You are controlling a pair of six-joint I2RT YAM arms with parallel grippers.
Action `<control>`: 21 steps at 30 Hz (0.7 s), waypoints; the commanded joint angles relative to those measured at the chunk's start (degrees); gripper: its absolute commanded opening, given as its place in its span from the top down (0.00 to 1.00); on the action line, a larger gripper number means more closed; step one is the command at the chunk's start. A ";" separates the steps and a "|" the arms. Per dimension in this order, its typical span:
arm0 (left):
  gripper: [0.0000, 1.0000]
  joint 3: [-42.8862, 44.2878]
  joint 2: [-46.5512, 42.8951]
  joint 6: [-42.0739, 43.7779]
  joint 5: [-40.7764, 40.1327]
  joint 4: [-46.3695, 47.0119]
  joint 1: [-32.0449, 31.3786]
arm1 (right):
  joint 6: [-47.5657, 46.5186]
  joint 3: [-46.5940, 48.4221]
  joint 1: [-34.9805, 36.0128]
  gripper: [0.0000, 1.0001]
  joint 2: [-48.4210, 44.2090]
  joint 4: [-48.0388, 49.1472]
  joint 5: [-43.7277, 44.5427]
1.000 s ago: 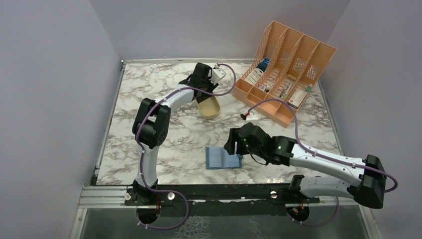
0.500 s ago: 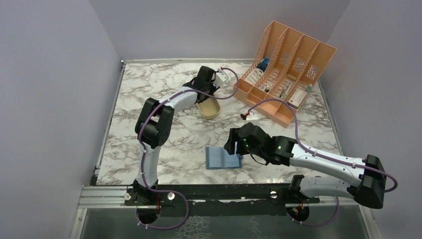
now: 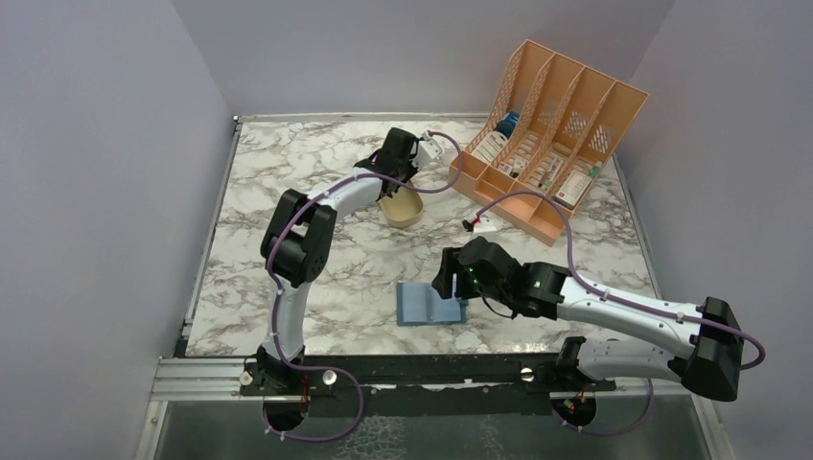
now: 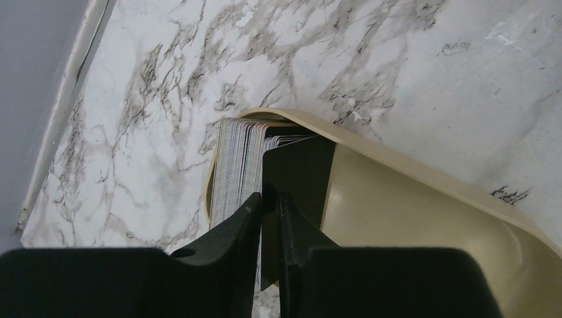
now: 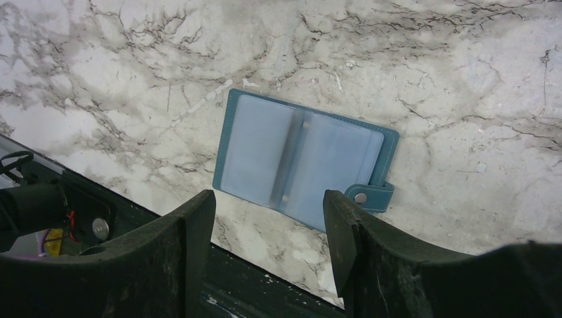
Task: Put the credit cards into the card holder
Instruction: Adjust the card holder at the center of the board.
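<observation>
At tray (image 4: pixel 411 218) rim, left fingers (image 4: pixel 232 225) pinch dark card (image 4: pixel 298 172) edge; card holder (image 5: pixel 305 162) open.

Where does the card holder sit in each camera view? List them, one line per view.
Top external: card holder lies open at lower centre.
Left wrist: not in it.
Right wrist: centre of frame, open.
Shared landmark: the marble table, seen in all three.

Tan tray (image 4: pixel 431 218) cut off by the left wrist view's right and bottom edges, dark card (image 4: pixel 298 175) lower end hidden between the pinching left gripper (image 4: pixel 270 207), card holder (image 3: pixel 418 305) right part covered overhead by right arm (image 3: pixel 614 311), orange rack (image 3: pixel 575 105) contents too small to identify
</observation>
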 commanded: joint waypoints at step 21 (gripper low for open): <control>1.00 1.45 -16.66 -21.17 8.65 -10.47 -0.96 | 1.57 -3.68 0.29 0.39 0.46 4.74 -3.17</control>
